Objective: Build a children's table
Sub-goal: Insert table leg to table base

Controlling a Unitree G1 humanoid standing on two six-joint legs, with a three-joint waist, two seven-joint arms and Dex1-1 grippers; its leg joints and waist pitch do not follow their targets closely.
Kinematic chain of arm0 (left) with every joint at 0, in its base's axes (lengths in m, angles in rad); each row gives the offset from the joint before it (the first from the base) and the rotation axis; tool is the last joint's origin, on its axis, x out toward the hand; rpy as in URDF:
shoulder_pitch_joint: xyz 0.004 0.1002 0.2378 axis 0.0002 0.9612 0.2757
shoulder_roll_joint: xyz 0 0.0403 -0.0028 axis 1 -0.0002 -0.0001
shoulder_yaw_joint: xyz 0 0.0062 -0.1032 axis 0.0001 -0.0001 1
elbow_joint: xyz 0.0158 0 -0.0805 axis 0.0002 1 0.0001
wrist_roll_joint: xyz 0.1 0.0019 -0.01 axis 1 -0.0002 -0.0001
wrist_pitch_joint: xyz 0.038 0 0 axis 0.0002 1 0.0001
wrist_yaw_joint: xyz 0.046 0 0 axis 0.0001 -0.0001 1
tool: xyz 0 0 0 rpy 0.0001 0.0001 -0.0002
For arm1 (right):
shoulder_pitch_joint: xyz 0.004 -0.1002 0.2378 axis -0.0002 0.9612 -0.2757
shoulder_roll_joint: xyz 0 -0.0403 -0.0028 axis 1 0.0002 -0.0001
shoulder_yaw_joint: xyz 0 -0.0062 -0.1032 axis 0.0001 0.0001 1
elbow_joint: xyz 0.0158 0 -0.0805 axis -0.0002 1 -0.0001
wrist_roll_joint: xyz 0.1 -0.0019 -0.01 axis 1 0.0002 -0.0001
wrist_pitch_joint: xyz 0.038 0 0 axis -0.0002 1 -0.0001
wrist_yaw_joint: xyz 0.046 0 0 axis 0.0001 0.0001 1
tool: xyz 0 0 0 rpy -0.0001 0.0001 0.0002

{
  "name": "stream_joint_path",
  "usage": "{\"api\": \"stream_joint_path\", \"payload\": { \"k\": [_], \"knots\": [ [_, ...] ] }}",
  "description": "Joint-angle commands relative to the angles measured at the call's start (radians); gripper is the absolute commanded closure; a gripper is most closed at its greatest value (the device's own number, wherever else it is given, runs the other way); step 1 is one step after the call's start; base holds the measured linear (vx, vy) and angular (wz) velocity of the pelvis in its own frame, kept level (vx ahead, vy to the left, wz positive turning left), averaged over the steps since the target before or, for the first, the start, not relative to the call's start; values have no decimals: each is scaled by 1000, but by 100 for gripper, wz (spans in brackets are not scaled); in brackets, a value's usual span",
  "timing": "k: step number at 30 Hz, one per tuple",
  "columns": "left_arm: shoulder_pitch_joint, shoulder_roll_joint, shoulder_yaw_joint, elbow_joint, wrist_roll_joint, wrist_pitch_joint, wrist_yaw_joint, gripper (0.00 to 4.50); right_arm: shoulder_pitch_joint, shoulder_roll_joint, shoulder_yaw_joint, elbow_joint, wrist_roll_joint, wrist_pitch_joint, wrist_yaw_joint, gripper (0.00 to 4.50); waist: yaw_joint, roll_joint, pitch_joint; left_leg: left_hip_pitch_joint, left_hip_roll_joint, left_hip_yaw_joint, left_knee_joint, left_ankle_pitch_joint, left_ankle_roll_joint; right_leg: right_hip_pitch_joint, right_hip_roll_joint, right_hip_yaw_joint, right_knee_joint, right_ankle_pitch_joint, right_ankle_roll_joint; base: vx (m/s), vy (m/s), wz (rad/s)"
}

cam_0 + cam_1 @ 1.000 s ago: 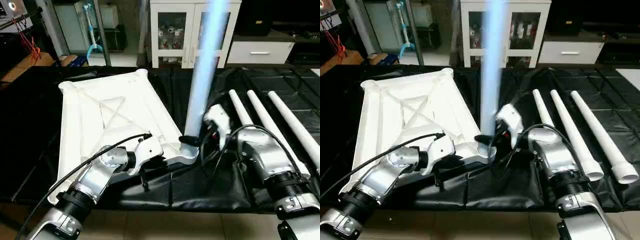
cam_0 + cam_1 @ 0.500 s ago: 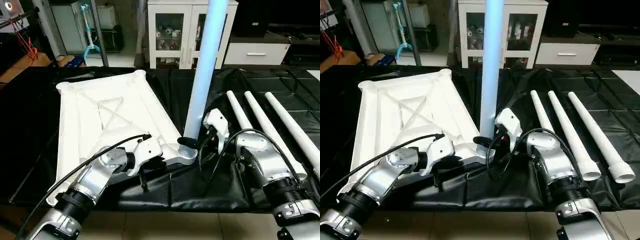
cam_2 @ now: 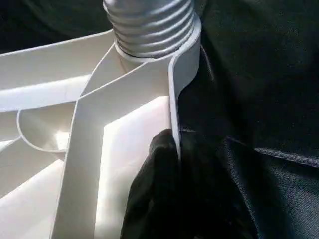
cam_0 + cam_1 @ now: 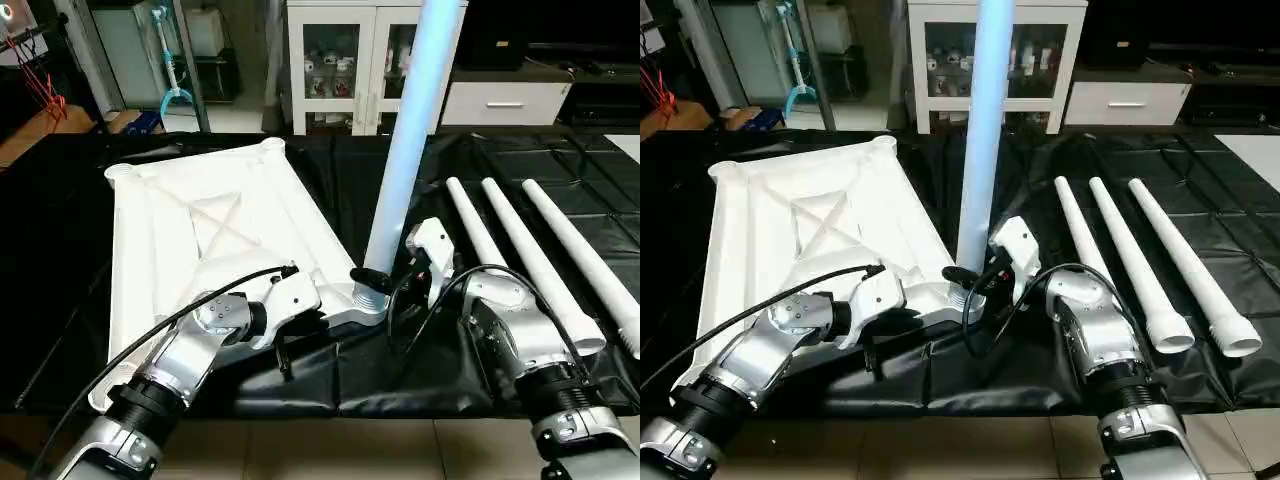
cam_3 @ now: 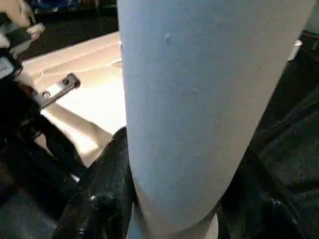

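A: Start at the left. What is the left claw (image 4: pixel 322 318) doing?

B: It's pinched shut on the near rim of the tabletop (image 4: pixel 190 230), which lies ribbed side up on the black-covered worktop (image 4: pixel 60 250). The corner socket (image 3: pixel 149 30) sits just beyond its fingers (image 3: pixel 164 199), so I'd judge it well placed to pin the top down.

A: And the upright leg (image 4: pixel 410 150)?

B: It stands in that socket, threads partly visible, so likely not fully seated. The right claw (image 4: pixel 372 276) is shut around its base, fingers (image 5: pixel 104 189) closed against the tube on either side.

A: How to finish the turn well?

B: Keep the leg plumb while twisting, grip low near the threads, and let the left claw resist the torque so the tabletop doesn't spin. If it tilts, the thread may bind.

A: Further right?

B: Three spare legs (image 4: pixel 1140 265) lie side by side, well apart from the right claw, within reach later.
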Motion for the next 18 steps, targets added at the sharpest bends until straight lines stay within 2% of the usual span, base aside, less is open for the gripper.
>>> {"api": "stream_joint_path", "payload": {
  "k": [1, 7, 12, 18],
  "knots": [
    [1, -3, -36, -13, 13, -1, -28, 450, 51, -6, 2, 128, -39, 92, -59, 264, -10, 6, -6, 3, 45, -32, -105, -659, -21, -10, -43, 17, -87, -589, -111, 0, 0, 0],
    [4, 0, -35, -18, 13, 0, -30, 450, 51, -6, -11, 120, -18, 101, -54, 264, -10, 8, -3, 5, 45, -30, -105, -666, -23, -12, -44, 17, -88, -598, -116, 0, 0, 0],
    [7, 2, -36, -23, 15, 2, -33, 450, 55, -14, 25, 104, -47, 86, -32, 264, -10, 6, 1, 5, 43, -31, -104, -661, -17, -15, -47, 17, -92, -652, -100, 0, 0, 0],
    [10, 4, -36, -26, 17, 5, -38, 450, 41, -33, 88, 98, -85, 87, 10, 264, -10, 7, 2, 4, 44, -31, -105, -664, -19, -17, -46, 17, -92, -655, -97, 0, 0, 0]
  ]
}}
